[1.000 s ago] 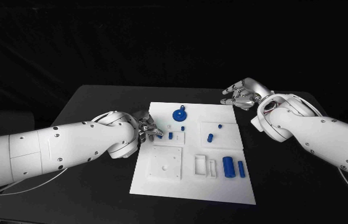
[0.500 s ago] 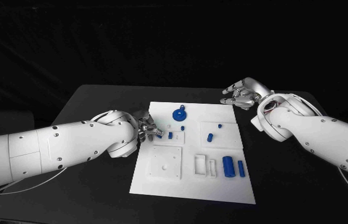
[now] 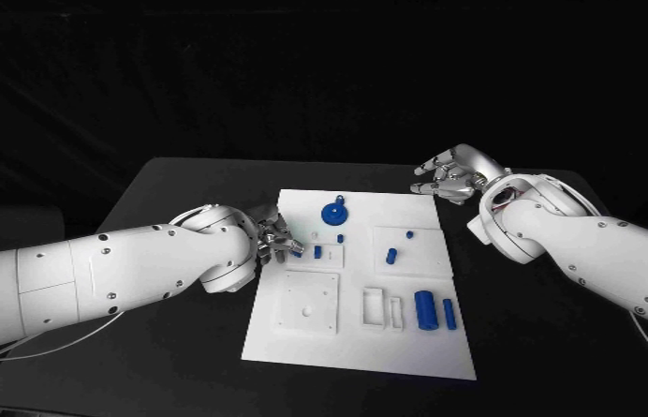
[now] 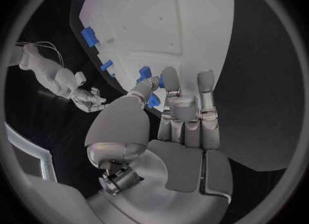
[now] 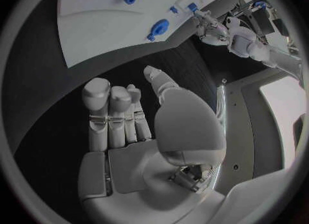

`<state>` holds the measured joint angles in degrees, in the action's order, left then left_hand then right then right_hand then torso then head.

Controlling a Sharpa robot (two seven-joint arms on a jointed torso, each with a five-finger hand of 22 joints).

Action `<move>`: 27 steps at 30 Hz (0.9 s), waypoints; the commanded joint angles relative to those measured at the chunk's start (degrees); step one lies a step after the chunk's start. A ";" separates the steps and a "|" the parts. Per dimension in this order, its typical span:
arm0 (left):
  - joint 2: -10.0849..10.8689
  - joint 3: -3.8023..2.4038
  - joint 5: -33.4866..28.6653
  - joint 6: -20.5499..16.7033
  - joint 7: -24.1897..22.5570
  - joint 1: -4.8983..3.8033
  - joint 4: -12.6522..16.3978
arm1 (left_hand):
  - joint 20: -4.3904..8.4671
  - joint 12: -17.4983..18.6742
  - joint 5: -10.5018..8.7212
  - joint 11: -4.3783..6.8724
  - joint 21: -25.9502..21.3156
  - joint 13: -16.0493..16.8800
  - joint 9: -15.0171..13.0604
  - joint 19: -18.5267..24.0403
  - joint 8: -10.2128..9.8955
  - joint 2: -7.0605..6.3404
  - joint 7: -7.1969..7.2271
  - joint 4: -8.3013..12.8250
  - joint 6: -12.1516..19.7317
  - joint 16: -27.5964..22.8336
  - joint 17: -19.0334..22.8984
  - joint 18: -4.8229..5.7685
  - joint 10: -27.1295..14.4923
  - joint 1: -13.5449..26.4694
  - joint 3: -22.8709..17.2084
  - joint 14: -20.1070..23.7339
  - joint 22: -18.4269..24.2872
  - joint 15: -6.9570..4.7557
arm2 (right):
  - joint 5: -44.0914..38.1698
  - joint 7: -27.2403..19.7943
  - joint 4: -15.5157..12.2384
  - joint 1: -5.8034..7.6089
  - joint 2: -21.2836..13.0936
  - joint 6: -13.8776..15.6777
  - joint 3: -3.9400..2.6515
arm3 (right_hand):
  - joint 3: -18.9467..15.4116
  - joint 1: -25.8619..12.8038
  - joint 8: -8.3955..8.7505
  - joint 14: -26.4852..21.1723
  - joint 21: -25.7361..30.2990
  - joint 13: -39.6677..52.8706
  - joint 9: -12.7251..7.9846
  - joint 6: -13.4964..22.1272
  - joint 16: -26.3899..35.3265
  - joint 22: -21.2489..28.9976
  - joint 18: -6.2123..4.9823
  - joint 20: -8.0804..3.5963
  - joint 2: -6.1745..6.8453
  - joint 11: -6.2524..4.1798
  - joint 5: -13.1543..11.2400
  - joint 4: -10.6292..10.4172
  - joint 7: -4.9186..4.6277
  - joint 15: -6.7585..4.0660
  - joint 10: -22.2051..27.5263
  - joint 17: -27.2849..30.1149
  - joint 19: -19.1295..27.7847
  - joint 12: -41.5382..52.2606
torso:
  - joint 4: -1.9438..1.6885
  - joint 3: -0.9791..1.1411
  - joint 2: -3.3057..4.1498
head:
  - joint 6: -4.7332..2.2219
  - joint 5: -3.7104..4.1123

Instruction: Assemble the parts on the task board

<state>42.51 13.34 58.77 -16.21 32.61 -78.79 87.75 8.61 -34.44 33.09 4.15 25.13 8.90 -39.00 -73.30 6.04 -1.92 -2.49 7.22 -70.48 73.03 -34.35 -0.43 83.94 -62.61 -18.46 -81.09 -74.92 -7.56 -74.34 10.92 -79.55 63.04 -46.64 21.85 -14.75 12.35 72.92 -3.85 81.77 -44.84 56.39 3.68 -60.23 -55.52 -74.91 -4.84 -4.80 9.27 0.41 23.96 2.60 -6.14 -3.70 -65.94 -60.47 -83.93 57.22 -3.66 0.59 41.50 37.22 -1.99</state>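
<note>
White task board point(image 3: 354, 342) lies flat mid-table, small blue parts point(image 3: 424, 310) scattered on it.

In the head view the left hand point(image 3: 274, 236) is half hidden behind its own arm at the board's point(image 3: 354, 351) left edge, its fingertips cover part of a small blue part point(image 4: 153, 99) there, and whether they touch it is too small to tell.
</note>
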 commanded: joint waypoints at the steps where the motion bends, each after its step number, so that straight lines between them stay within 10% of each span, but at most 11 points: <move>1: -0.15 0.47 -0.07 2.96 1.37 0.55 0.03 | -0.16 -0.33 -0.15 0.50 0.30 0.07 -11.43 0.21 0.31 0.22 4.69 2.24 -6.34 0.36 -0.39 -0.70 2.98 -0.65 -1.99 -0.19 -1.11 -0.42 | -0.17 -0.35 -0.02 -0.03 0.03 -0.47 -0.03 | 0.02 -0.44 0.31 0.20 0.35 -0.06 -0.08 -0.37 0.26 -5.32 -0.85 -0.12 0.02 -0.37 0.33 -0.34 0.06 -0.19 -0.18 0.05 -2.25 -0.19 | 0.05 -0.01 0.01 | -0.05 -0.03; 27: -1.88 0.45 1.14 4.08 1.09 0.55 -0.59 | -0.32 -0.96 -0.18 0.56 0.94 -0.24 -11.96 0.36 0.44 -0.02 4.78 2.50 -6.62 1.13 -1.37 -0.89 2.98 -1.00 -1.89 -0.29 -1.11 -0.36 | -0.17 -0.38 0.07 -0.04 0.22 -0.49 -0.03 | 0.02 -0.44 0.31 0.20 0.35 -0.06 -0.08 -0.37 0.26 -5.32 -0.85 -0.12 0.02 -0.37 0.33 -0.34 0.06 -0.19 -0.18 0.05 -2.25 -0.19 | 0.01 0.06 0.00 | 0.06 0.07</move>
<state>41.14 13.39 60.16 -15.49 33.36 -78.81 86.81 8.40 -35.10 32.98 4.35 25.81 8.75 -46.92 -73.09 6.24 -2.21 -2.49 7.38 -70.48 73.85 -35.68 -0.43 84.01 -62.93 -18.31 -81.48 -74.93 -7.54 -74.33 10.91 -79.48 63.04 -46.48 21.85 -14.75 12.35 72.92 -3.85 81.77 -44.84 56.39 3.68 -60.23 -55.52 -74.91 -4.84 -4.80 9.27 0.41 23.96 2.60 -6.14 -3.69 -65.94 -60.47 -83.93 57.22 -3.64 0.65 41.51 37.26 -1.97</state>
